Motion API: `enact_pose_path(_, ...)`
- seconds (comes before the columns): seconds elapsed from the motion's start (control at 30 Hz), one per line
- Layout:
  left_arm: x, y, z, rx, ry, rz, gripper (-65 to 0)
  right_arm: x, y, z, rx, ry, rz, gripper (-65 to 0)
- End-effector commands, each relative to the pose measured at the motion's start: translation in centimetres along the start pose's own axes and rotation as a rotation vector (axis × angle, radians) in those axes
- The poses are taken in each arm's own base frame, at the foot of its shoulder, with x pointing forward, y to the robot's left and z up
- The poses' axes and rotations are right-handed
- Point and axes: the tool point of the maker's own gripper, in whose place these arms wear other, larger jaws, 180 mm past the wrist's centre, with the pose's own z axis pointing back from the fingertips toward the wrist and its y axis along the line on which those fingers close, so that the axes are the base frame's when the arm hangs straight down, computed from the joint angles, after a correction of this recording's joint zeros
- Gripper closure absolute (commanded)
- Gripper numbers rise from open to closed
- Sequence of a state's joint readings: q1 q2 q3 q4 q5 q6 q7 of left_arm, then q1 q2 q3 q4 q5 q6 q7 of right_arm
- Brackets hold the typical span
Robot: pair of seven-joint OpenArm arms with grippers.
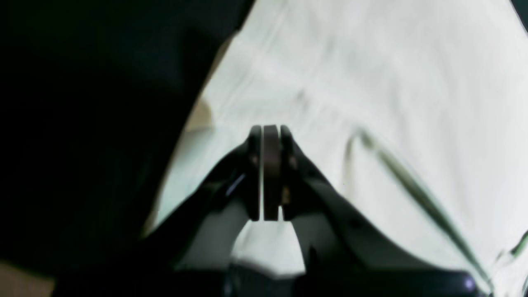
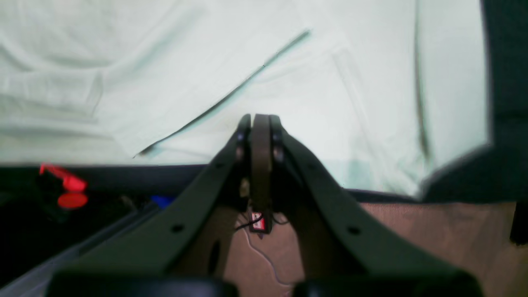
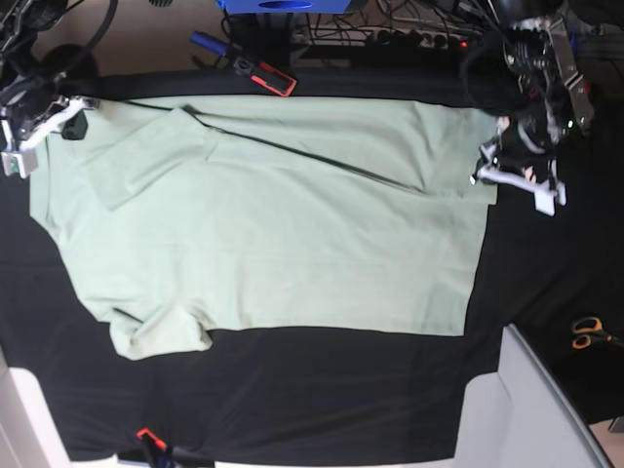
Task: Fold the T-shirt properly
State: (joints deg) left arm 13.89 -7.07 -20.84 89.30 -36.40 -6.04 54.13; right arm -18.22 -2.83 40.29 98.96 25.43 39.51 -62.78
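The left tool (image 3: 507, 175) sat pressed together above the hem corner of the T-shirt (image 3: 283, 234), near the table's (image 3: 292, 400) right edge; it was clear of the cloth. The right tool (image 3: 24, 136), also pressed together, sat at the collar end near the left edge. The shirt lay flat, long axis left to right, spanning between both arms, its far side already folded inward.

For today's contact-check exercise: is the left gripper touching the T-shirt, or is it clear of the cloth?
It is clear of the cloth. In the left wrist view the shut left gripper overlaps the T-shirt, but no pinched cloth shows; the gripper is above the flat shirt.
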Motion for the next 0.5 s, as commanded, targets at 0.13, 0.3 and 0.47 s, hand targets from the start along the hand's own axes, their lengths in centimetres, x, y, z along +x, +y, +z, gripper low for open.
enact_pose_path(0.13,0.1,-1.0,0.8,-0.026,-0.018,-0.044,0.0,0.4,4.1,-1.5,0.116,0.001,0.06,-4.8)
enact_pose_path(0.3,-0.4,-0.4,0.1,-0.017,-0.019,-0.022,0.0,-1.8,5.6,-3.1,0.175,0.058,0.002,-27.3)
enact_pose_path(0.47,-0.9,-0.2,-0.8,0.016,-0.04,-0.107,0.0,-3.1,5.8,-3.7,0.191,0.088,-0.025,-33.2)
